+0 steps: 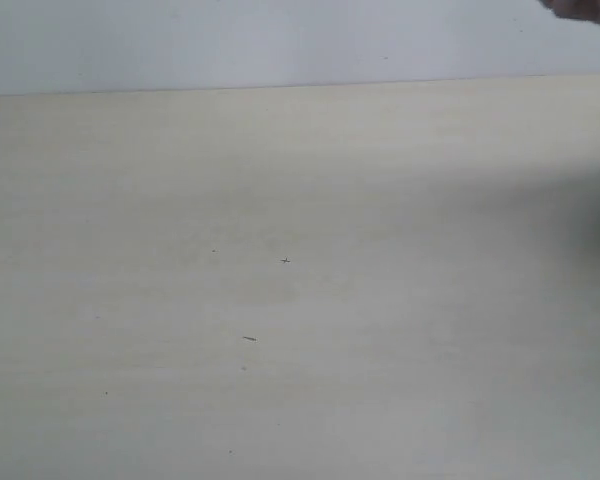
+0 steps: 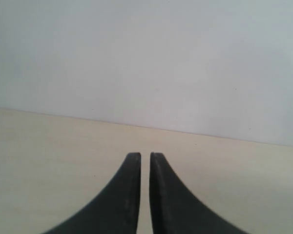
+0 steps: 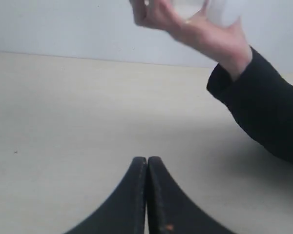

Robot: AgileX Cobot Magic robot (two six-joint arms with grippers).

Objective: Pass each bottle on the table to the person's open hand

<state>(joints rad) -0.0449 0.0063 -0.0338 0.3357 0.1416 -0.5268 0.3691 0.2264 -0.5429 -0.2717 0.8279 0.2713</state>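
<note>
Black curved fingers of my left gripper [image 2: 140,156] sit almost together with only a thin slit between, holding nothing. On my right gripper [image 3: 147,160] they are pressed closed and empty too. I see no bottle on the wide pale beige table [image 1: 280,200]. Up ahead of my right gripper, the person's bare hand [image 3: 190,27] with a black sleeve wraps what looks like a clear plastic bottle [image 3: 227,10]. I cannot tell which way it points. My right arm is nearer.

Left end effector [image 2: 145,157] closed, right [image 3: 147,160] closed
</note>
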